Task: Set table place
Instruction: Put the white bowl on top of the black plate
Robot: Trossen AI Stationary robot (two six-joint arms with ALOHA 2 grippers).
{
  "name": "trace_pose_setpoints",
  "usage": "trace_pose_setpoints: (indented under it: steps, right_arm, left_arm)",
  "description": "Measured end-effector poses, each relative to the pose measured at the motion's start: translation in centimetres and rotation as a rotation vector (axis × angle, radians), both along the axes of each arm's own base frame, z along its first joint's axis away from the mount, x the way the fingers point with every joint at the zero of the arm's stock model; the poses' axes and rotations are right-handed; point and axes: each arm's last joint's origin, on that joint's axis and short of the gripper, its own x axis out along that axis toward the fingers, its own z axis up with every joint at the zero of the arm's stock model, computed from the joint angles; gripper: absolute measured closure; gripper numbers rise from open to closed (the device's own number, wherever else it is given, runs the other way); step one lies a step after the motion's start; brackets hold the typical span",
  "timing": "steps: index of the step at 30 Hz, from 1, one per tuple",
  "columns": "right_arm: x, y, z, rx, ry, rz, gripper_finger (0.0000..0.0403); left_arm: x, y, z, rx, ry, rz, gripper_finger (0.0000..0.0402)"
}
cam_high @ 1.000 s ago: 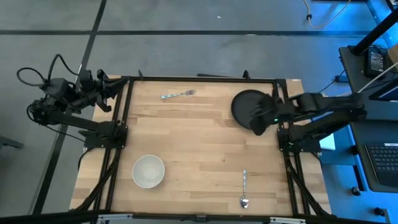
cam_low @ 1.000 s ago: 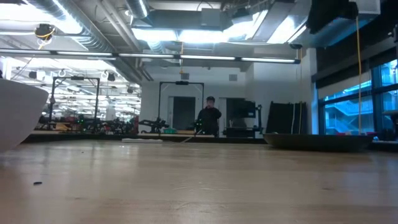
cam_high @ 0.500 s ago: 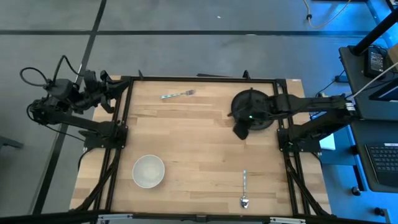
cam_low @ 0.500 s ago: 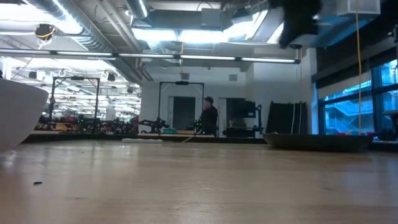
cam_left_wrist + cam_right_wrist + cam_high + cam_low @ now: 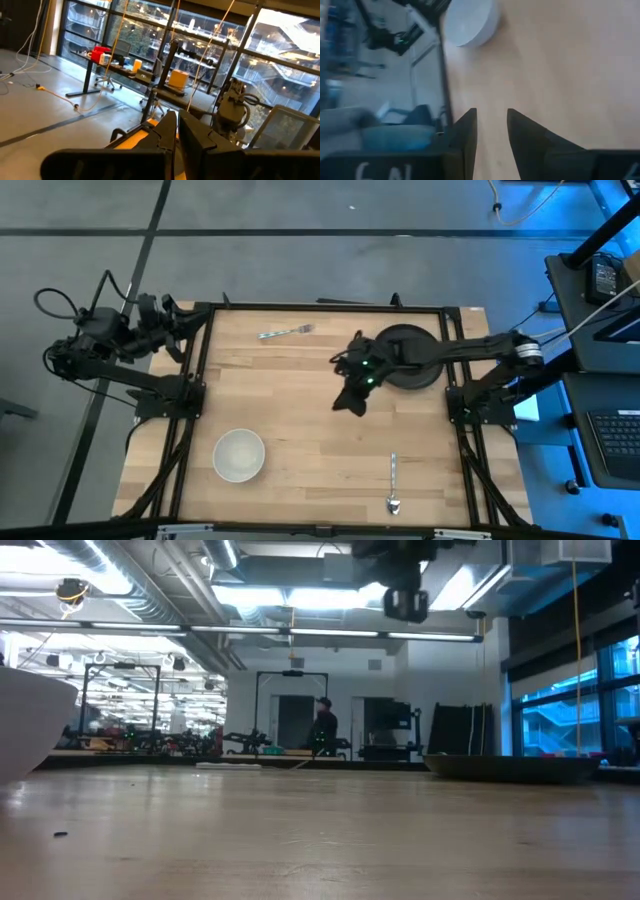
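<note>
**Right arm swings off the plate toward mid-worktop**

The worktop [image 5: 320, 430] carries four pieces, all well apart: the plate [image 5: 412, 358] at the far right, the bowl [image 5: 239, 455] near left, the fork [image 5: 285, 332] at the far edge and the spoon [image 5: 393, 484] near right. Within the last second the right arm has stretched from the right rail, across the plate, out to the middle of the boards; the plate lies where it was, untouched. The right end effector [image 5: 352, 398] hangs above bare wood, fingers a little spread and empty, with the bowl ahead in its wrist view. That suggests the bowl or a central spot is the next target; no piece is placed yet. The fork's long axis runs nearly left-right, tines to the right. The spoon lies near-far, bowl end nearest. The left end effector [image 5: 168, 325], fingers pressed close together, waits off the far-left corner.
</note>
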Motion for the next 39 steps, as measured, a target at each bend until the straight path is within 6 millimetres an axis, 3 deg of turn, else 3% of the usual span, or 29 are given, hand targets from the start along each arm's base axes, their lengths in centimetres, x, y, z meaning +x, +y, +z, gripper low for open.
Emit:
trace_pose_setpoints:
  steps: [6, 10, 17, 22, 26, 31, 39]
  right_arm:
    - [2.6, 0.2, -0.8, 0.076, -0.139, 0.056, 0.0295]
    - [2.9, -0.4, -0.8, 0.075, -0.156, 0.032, 0.0295]
    - [0.7, -2.6, -1.9, -0.035, 0.073, -0.067, 0.0295]
    - [-2.8, -4.2, -3.0, -0.151, 0.389, -0.119, 0.0295]
    - [-5.0, -5.4, -3.5, -0.340, 0.610, -0.199, 0.0295]
    - [-5.4, -6.3, -3.6, -0.470, 0.657, -0.265, 0.0295]
    - [-5.8, -8.1, -4.0, -0.477, 0.708, -0.327, 0.0295]
  left_arm:
    - [0.0, 0.0, 0.0, -0.001, 0.002, 0.000, 0.0390]
    - [0.0, 0.0, 0.0, -0.021, -0.008, -0.002, 0.0390]
    - [0.0, 0.0, 0.0, -0.023, -0.009, -0.009, 0.0390]
    - [0.0, 0.0, -0.1, -0.022, -0.004, -0.010, 0.0390]
    - [0.0, 0.0, -0.3, -0.020, 0.017, -0.010, 0.0390]
    - [0.1, 0.0, -0.5, -0.017, 0.043, -0.007, 0.0390]
    - [0.1, 0.0, -0.5, -0.017, 0.044, -0.006, 0.0390]
